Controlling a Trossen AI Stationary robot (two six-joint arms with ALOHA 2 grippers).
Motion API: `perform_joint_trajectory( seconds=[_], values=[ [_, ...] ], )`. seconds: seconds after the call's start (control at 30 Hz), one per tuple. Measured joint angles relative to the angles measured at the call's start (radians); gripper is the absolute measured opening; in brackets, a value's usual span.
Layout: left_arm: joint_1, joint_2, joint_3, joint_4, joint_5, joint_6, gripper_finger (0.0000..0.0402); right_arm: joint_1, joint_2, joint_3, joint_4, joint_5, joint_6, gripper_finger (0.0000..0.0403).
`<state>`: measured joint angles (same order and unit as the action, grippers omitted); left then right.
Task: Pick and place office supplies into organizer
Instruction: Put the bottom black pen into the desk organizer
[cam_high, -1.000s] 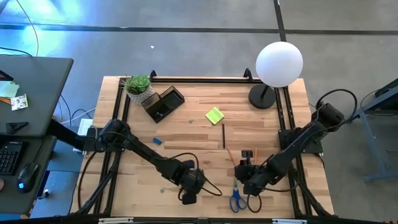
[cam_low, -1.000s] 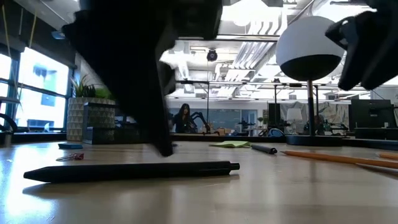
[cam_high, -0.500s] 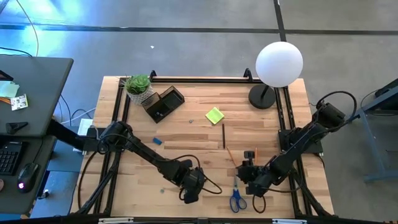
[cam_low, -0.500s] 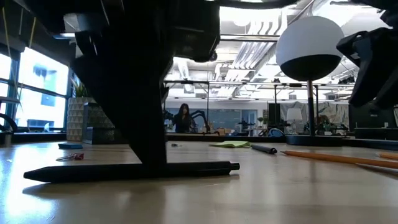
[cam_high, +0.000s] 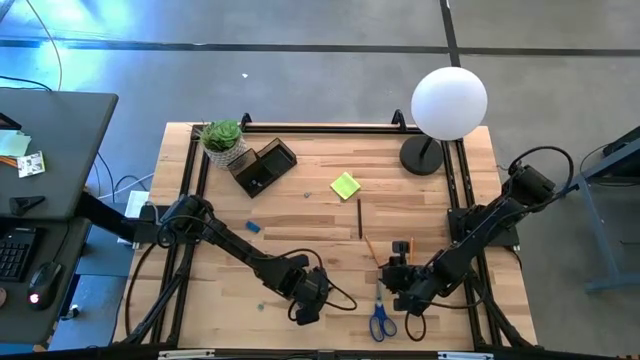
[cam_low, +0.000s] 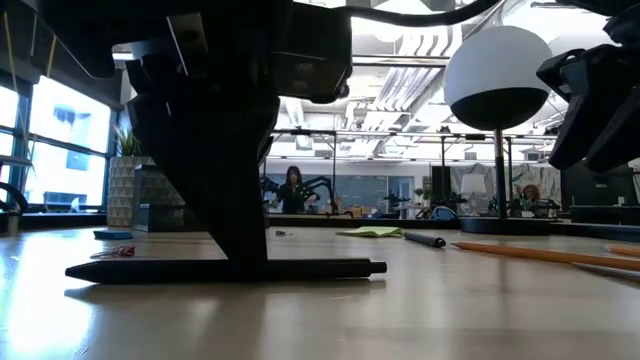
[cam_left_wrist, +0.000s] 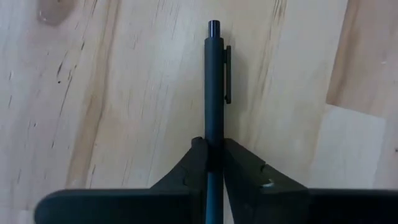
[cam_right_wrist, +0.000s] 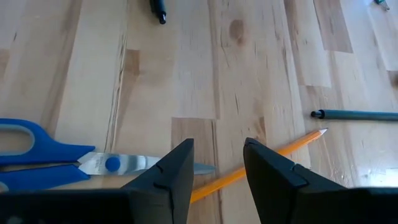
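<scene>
Grasping is the step in hand — the left gripper (cam_left_wrist: 213, 155) has its jaws clenched on a thin dark pen (cam_left_wrist: 214, 87) lying on the pale wooden table (cam_high: 330, 225). Next comes a lift and carry to the dark rectangular organizer (cam_high: 262, 166), well apart near the far edge — while the right gripper (cam_right_wrist: 217, 163) hangs released over blue-handled scissors (cam_right_wrist: 56, 163).

Two dark, near-black jointed arms, matte housings all the way down; thin black cables loop off each wrist and elbow; the left gripper (cam_left_wrist: 214, 163) shows wedge-shaped black fingers off a flat black bar; the right gripper (cam_right_wrist: 217, 168) has the same chunky, angular fingers
</scene>
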<state>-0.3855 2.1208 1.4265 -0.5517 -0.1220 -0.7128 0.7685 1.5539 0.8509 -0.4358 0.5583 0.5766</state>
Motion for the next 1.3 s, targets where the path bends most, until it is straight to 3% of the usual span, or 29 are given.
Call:
perform_joint_trajectory(
  seconds=[0.27, 0.57, 0.73, 0.9, 1.1, 1.3],
  values=[
    [-0.001, 0.002, 0.000, -0.003, -0.029, 0.010, 0.0045, 0.000, 0.000, 0.000, 0.000, 0.000, 0.000, 0.0134],
    [0.000, 0.013, 0.083, -0.070, -0.048, 0.101, 0.0014, 0.000, 0.000, 0.000, -0.008, 0.000, 0.008, 0.0134],
    [0.000, 0.011, 0.115, -0.157, -0.094, 0.106, 0.0030, 0.012, 0.000, 0.000, -0.020, 0.011, 0.019, 0.0134],
    [0.000, -0.040, 0.141, -0.255, -0.223, 0.106, 0.0040, 0.028, 0.000, 0.000, -0.039, 0.040, 0.050, 0.0134],
    [-0.001, -0.158, 0.135, -0.311, -0.432, 0.106, 0.0019, 0.051, 0.000, 0.000, -0.046, 0.091, 0.081, 0.0134],
    [-0.001, -0.299, 0.029, -0.313, -0.600, 0.089, 0.0028, 0.077, 0.000, 0.000, -0.047, 0.151, 0.120, 0.0134]
  ],
)
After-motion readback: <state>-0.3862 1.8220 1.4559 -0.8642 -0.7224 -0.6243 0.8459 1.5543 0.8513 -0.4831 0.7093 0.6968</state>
